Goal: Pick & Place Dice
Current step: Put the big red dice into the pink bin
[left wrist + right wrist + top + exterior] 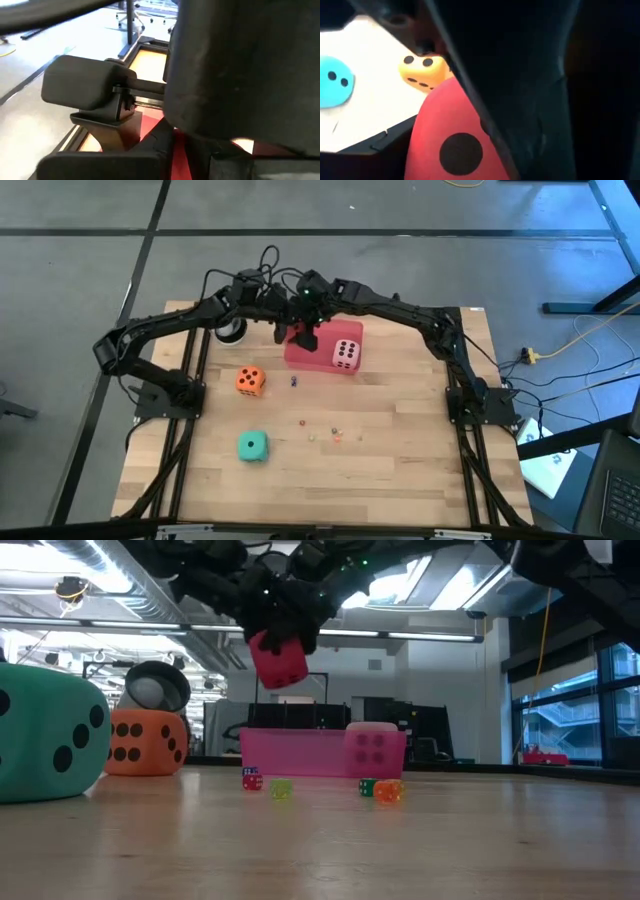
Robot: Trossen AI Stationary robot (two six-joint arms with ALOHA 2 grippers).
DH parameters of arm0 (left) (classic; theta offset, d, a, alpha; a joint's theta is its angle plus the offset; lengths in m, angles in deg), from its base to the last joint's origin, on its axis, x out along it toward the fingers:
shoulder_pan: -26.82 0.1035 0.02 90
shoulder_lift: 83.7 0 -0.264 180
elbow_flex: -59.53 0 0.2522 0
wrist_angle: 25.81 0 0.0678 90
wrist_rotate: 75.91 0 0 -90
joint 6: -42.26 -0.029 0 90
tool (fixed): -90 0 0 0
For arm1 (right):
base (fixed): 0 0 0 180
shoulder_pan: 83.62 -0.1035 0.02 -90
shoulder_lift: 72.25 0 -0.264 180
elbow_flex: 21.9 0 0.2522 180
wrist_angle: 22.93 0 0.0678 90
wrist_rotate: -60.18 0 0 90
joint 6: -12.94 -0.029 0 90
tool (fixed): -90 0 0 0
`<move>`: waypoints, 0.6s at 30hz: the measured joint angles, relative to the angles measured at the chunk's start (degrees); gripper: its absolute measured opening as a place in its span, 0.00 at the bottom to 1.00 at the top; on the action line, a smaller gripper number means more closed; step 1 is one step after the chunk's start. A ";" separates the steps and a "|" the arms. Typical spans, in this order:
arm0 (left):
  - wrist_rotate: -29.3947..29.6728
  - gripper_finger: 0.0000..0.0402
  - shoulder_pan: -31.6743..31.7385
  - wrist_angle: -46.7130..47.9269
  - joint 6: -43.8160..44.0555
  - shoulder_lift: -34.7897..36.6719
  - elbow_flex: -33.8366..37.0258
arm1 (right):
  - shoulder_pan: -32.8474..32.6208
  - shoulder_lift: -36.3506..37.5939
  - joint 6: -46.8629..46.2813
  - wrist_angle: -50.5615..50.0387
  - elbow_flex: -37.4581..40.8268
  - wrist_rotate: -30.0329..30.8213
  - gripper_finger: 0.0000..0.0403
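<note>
So the left hand is clamping the soft red cube die with dark pips (278,660) and holding it up in the air, right above the near-left end of the flat pink rectangular tray (300,752). In the low view the die is hanging clear of the tray with a gap under it, tilted a bit. The right wrist view is basically all red die (445,140) with one big black pip showing, close against a dark finger.

The right hand is crowding in right next to it, at the back of the wooden surface (400,450). Honestly can't tell if its fingers are wide or narrow, the left wrist view is just filling up with the other arm's dark housing.

The pale pink soft die (346,353) is sitting on the tray's right end. The orange soft die (250,380) is resting on the surface to the left of the tray, and the teal-green soft die (252,446) is lying closer to the front edge, well apart from the rest. A few tiny coloured beads (336,434) are scattering across the middle of the surface. There's also a round dark-rimmed thing (231,330) sitting near the back left, close to the left arm.
</note>
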 joint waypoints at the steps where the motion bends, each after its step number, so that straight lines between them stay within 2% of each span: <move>1: -0.24 0.09 0.05 -0.47 0.11 -0.50 0.00 | 0.19 0.00 -0.04 -0.35 0.00 -0.59 0.99; 4: -0.46 0.09 0.50 -2.05 0.75 -1.60 0.00 | 0.88 -0.07 0.48 -1.09 0.00 -3.58 0.99; 7: -3.23 0.09 1.27 -2.50 1.15 -2.02 0.42 | 1.08 -0.07 3.30 -2.93 0.00 -6.24 0.99; 11: -10.04 0.09 3.13 -3.38 1.29 -2.10 1.50 | 0.70 -0.11 6.73 -4.66 0.02 -7.30 0.99; 18: -21.73 0.09 4.19 -1.05 -0.12 -2.10 1.62 | 1.09 0.48 9.08 -4.68 0.13 -12.70 0.99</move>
